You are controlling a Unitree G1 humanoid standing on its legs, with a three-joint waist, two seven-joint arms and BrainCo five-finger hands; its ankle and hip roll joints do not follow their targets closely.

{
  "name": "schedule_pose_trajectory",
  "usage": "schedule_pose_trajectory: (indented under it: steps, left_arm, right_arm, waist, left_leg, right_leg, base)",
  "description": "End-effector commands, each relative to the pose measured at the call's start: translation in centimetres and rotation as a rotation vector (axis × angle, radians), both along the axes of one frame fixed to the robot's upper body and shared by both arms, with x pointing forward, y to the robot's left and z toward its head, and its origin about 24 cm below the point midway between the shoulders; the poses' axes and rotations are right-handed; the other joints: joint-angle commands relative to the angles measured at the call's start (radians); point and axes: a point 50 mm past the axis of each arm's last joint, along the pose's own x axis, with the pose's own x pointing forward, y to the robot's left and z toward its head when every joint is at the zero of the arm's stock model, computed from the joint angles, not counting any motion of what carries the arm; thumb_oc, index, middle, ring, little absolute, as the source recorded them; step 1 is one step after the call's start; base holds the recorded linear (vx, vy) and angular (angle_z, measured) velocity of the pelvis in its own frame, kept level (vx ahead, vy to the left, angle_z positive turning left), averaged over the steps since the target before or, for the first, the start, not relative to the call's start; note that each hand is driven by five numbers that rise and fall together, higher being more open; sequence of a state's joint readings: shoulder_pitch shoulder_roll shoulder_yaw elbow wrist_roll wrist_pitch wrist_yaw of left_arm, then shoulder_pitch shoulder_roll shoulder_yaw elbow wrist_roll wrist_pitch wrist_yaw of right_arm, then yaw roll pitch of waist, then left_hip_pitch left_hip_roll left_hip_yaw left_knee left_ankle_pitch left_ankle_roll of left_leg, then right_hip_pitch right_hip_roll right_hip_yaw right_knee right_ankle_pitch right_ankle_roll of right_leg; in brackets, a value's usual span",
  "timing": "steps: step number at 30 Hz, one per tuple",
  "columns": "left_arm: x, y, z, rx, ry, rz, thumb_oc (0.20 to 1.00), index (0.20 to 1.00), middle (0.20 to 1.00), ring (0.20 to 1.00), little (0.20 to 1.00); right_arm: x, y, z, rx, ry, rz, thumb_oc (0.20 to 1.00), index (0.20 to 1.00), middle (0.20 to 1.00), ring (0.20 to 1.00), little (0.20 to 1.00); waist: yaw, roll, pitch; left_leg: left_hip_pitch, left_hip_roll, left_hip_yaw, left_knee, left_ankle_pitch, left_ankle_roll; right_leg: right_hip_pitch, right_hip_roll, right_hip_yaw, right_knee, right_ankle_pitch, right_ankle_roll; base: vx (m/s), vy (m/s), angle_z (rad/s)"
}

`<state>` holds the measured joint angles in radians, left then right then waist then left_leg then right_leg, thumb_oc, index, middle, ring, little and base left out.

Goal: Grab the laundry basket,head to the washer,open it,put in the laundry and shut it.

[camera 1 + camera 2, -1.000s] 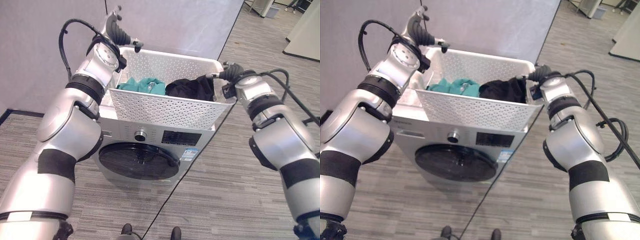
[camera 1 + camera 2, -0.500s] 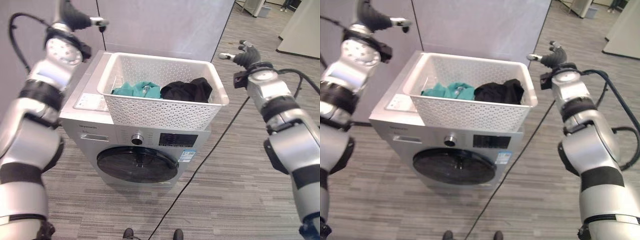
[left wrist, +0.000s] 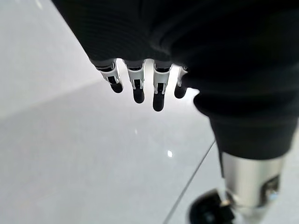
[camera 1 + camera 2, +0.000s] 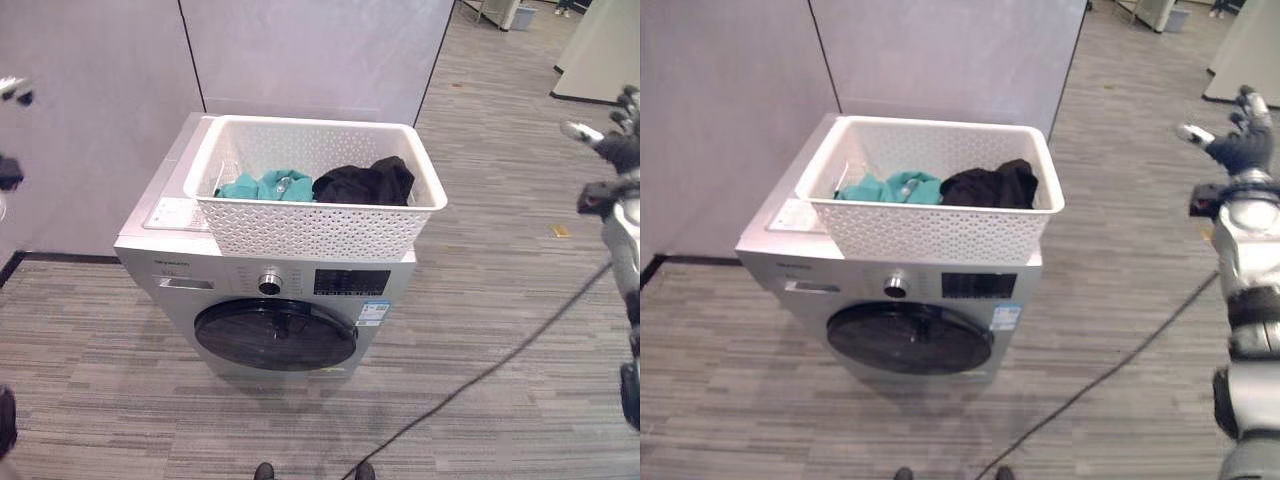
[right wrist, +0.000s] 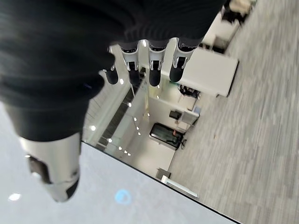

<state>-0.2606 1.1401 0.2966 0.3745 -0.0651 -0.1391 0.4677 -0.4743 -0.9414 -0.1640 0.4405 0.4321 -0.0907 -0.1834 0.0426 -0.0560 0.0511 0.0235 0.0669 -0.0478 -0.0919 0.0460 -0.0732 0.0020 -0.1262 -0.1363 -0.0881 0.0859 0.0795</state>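
- On top of the washer [image 4: 270, 300] sits the white perforated laundry basket [image 4: 315, 225], resting on the machine's lid and turned a little askew to it.
- Inside the basket lie a teal garment [image 4: 265, 186] toward the robot's left and a black garment [image 4: 362, 182] toward its right, the two touching in the middle.
- The washer's round dark door [image 4: 276, 334] is closed, below a control knob [image 4: 267, 285] and a dark display panel [image 4: 351, 282].
- The right robot hand [image 4: 1232, 146] is raised well off to the basket's right, apart from it, with fingers straight and spread and nothing held; its wrist view shows the fingers extended in a row.
- The left robot hand [image 3: 140, 79] is well away from the basket on the other side; its wrist view shows straight, relaxed fingers holding nothing, in front of a pale grey wall panel [image 3: 70, 154].
- The washer stands on grey wood-patterned floor [image 4: 480, 320] against grey partition walls [image 4: 310, 50].
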Motion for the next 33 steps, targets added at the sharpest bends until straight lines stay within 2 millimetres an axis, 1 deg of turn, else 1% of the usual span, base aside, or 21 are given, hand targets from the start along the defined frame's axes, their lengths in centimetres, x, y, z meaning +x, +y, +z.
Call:
schedule_pose_trajectory:
  steps: [1,3,4,5,6,7,8,10,12,13,17,19,20,21,23,24,25,26,28,30,33]
  left_arm:
    - [-1.9,1.2,1.3,0.083,-0.060,0.100,1.000,1.000,1.000,1.000,1.000]
    - [-4.8,2.7,-2.7,0.022,-0.002,0.181,1.000,1.000,1.000,1.000,1.000]
    - [-4.9,2.7,-2.7,0.023,0.002,0.181,1.000,1.000,1.000,1.000,1.000]
    - [-7.4,3.7,-5.6,-0.040,0.037,0.251,1.000,1.000,1.000,1.000,1.000]
    - [-7.5,3.7,-5.6,-0.039,0.040,0.250,1.000,1.000,1.000,1.000,1.000]
    - [-9.4,4.5,-9.1,-0.140,0.093,0.309,1.000,1.000,1.000,1.000,1.000]
    - [-9.5,4.4,-9.1,-0.140,0.095,0.308,1.000,1.000,1.000,1.000,1.000]
    - [-12.4,4.3,-15.5,-0.374,0.180,0.343,1.000,1.000,1.000,1.000,1.000]
    - [-14.1,3.6,-19.1,-0.524,0.220,0.352,1.000,1.000,1.000,1.000,1.000]
    - [-14.2,3.6,-19.1,-0.524,0.222,0.351,1.000,1.000,1.000,1.000,1.000]
    - [-16.0,0.4,-28.5,-0.887,0.415,0.341,1.000,1.000,1.000,1.000,1.000]
    - [-16.0,-1.8,-32.2,-1.063,0.502,0.309,1.000,1.000,1.000,1.000,1.000]
    - [-16.1,-4.8,-35.8,-1.200,0.640,0.295,1.000,1.000,1.000,1.000,1.000]
    - [-16.1,-4.8,-35.8,-1.200,0.638,0.294,1.000,1.000,1.000,1.000,1.000]
    - [-16.3,-8.0,-38.7,-1.290,0.807,0.271,1.000,1.000,1.000,1.000,1.000]
    - [-16.9,-10.7,-40.8,-1.359,0.955,0.260,1.000,1.000,1.000,1.000,1.000]
    - [-17.3,-11.9,-41.5,-1.371,1.031,0.246,1.000,1.000,1.000,1.000,1.000]
    - [-17.3,-11.9,-41.5,-1.371,1.030,0.246,1.000,1.000,1.000,1.000,1.000]
    - [-17.5,-14.5,-42.6,-1.353,1.204,0.188,1.000,1.000,1.000,1.000,1.000]
    - [-17.5,-15.6,-43.0,-1.351,1.260,0.160,1.000,1.000,1.000,1.000,1.000]
    - [-16.7,-16.6,-43.1,-1.343,1.282,0.100,1.000,1.000,1.000,1.000,1.000]
  right_arm:
    - [-1.9,-1.6,2.5,-0.119,-0.080,-0.087,1.000,1.000,1.000,1.000,1.000]
    - [-4.7,-3.2,-0.8,-0.068,-0.046,-0.151,1.000,1.000,1.000,1.000,1.000]
    - [-4.8,-3.2,-1.0,-0.068,-0.043,-0.150,1.000,1.000,1.000,1.000,1.000]
    - [-7.0,-4.0,-3.3,-0.034,-0.009,-0.190,1.000,1.000,1.000,1.000,1.000]
    - [-7.1,-4.0,-3.4,-0.034,-0.005,-0.189,1.000,1.000,1.000,1.000,1.000]
    - [-8.9,-4.6,-6.4,0.027,0.048,-0.232,1.000,1.000,1.000,1.000,1.000]
    - [-9.0,-4.6,-6.5,0.026,0.050,-0.232,1.000,1.000,1.000,1.000,1.000]
    - [-11.5,-4.2,-12.4,0.129,0.222,-0.252,1.000,1.000,1.000,1.000,1.000]
    - [-13.1,-3.5,-16.3,0.243,0.326,-0.241,1.000,1.000,1.000,1.000,1.000]
    - [-13.1,-3.5,-16.3,0.243,0.328,-0.240,1.000,1.000,1.000,1.000,1.000]
    - [-16.6,0.1,-26.6,0.520,0.691,-0.190,1.000,1.000,1.000,1.000,1.000]
    - [-17.4,2.0,-30.4,0.622,0.847,-0.194,1.000,1.000,1.000,1.000,1.000]
    - [-17.5,5.2,-33.5,0.674,1.012,-0.141,1.000,1.000,1.000,1.000,1.000]
    - [-17.4,5.2,-33.5,0.674,1.010,-0.140,1.000,1.000,1.000,1.000,1.000]
    - [-18.5,7.8,-35.9,0.699,1.171,-0.107,1.000,1.000,1.000,1.000,1.000]
    - [-18.7,10.0,-37.3,0.729,1.263,-0.076,1.000,1.000,1.000,1.000,1.000]
    - [-18.5,11.1,-37.7,0.739,1.284,-0.054,1.000,1.000,1.000,1.000,1.000]
    - [-18.5,11.1,-37.7,0.739,1.283,-0.054,1.000,1.000,1.000,1.000,1.000]
    - [-17.9,13.4,-38.3,0.778,1.314,-0.012,1.000,1.000,1.000,1.000,1.000]
    - [-16.9,14.4,-38.3,0.781,1.299,0.025,1.000,1.000,1.000,1.000,1.000]
    - [-15.8,14.8,-38.0,0.765,1.275,0.035,1.000,1.000,1.000,1.000,1.000]
  waist:
    - [0.022,0.017,-0.067]
    - [0.024,0.016,-0.062]
    - [0.023,0.016,-0.066]
    - [0.022,0.014,-0.061]
    - [0.023,0.014,-0.065]
    - [0.022,0.012,-0.059]
    - [0.022,0.012,-0.061]
    - [0.023,0.008,-0.047]
    - [0.020,0.003,-0.044]
    - [0.020,0.003,-0.047]
    - [0.022,-0.007,-0.036]
    - [0.026,-0.010,-0.033]
    - [0.031,-0.009,-0.031]
    - [0.031,-0.009,-0.030]
    - [0.035,-0.008,-0.033]
    - [0.036,-0.005,-0.038]
    - [0.036,-0.003,-0.041]
    - [0.036,-0.002,-0.040]
    - [0.039,0.006,-0.049]
    - [0.042,0.010,-0.054]
    - [0.053,0.017,-0.059]
  left_leg:
    - [0.063,0.028,-0.023,0.005,-0.107,0.017]
    - [0.063,0.025,-0.023,0.005,-0.104,0.020]
    - [0.065,0.027,-0.023,0.005,-0.110,0.020]
    - [0.062,0.025,-0.024,0.005,-0.106,0.022]
    - [0.065,0.026,-0.024,0.005,-0.111,0.022]
    - [0.065,0.026,-0.024,0.006,-0.112,0.024]
    - [0.066,0.026,-0.024,0.006,-0.112,0.024]
    - [0.063,0.025,-0.024,0.009,-0.109,0.027]
    - [0.059,0.023,-0.022,0.008,-0.108,0.028]
    - [0.059,0.023,-0.022,0.008,-0.108,0.028]
    - [0.056,0.023,-0.026,0.010,-0.107,0.027]
    - [0.049,0.022,-0.029,0.012,-0.101,0.027]
    - [0.042,0.020,-0.032,0.014,-0.094,0.028]
    - [0.042,0.020,-0.032,0.015,-0.095,0.027]
    - [0.039,0.018,-0.037,0.016,-0.091,0.027]
    - [0.037,0.018,-0.041,0.018,-0.088,0.026]
    - [0.038,0.018,-0.042,0.017,-0.088,0.025]
    - [0.038,0.018,-0.043,0.017,-0.088,0.025]
    - [0.041,0.019,-0.046,0.014,-0.087,0.024]
    - [0.042,0.019,-0.048,0.011,-0.084,0.023]
    - [0.038,0.021,-0.057,0.007,-0.078,0.020]
  right_leg:
    - [0.061,-0.070,-0.024,0.005,-0.043,0.104]
    - [0.058,-0.073,-0.024,0.005,-0.041,0.102]
    - [0.061,-0.072,-0.024,0.004,-0.045,0.102]
    - [0.058,-0.075,-0.022,0.004,-0.040,0.100]
    - [0.061,-0.074,-0.023,0.003,-0.045,0.101]
    - [0.060,-0.073,-0.022,0.003,-0.046,0.100]
    - [0.061,-0.074,-0.022,0.003,-0.046,0.100]
    - [0.059,-0.074,-0.022,0.005,-0.044,0.095]
    - [0.055,-0.075,-0.023,0.003,-0.044,0.093]
    - [0.055,-0.075,-0.023,0.003,-0.044,0.093]
    - [0.055,-0.074,-0.026,0.002,-0.048,0.090]
    - [0.053,-0.074,-0.027,0.002,-0.045,0.089]
    - [0.052,-0.076,-0.027,0.001,-0.044,0.086]
    - [0.052,-0.076,-0.027,0.001,-0.044,0.086]
    - [0.053,-0.076,-0.030,0.001,-0.045,0.085]
    - [0.054,-0.077,-0.034,0.002,-0.046,0.085]
    - [0.056,-0.078,-0.035,0.001,-0.046,0.084]
    - [0.056,-0.078,-0.035,0.001,-0.046,0.084]
    - [0.061,-0.078,-0.040,0.001,-0.048,0.083]
    - [0.064,-0.078,-0.046,0.001,-0.051,0.082]
    - [0.071,-0.076,-0.060,0.001,-0.057,0.080]
  base:
    - [-0.01,-0.005,-0.07]
    - [-0.01,-0.007,-0.04]
    - [0.00,0.000,0.00]
    - [0.00,0.000,0.00]
    - [0.00,0.000,0.00]
    - [0.00,0.000,0.00]
    - [-0.03,-0.032,-0.03]
    - [-0.06,-0.038,-0.03]
    - [-0.03,-0.014,-0.01]
    - [-0.04,-0.025,-0.01]
    - [-0.05,-0.028,0.00]
    - [-0.06,-0.037,0.04]
    - [-0.06,-0.029,0.05]
    - [-0.05,-0.032,0.05]
    - [-0.02,-0.026,0.07]
    - [-0.01,-0.027,0.10]
    - [0.00,-0.019,0.14]
    - [0.00,-0.016,0.09]
    - [0.01,-0.014,0.06]
    - [0.01,-0.015,0.05]
    - [0.01,-0.022,0.12]
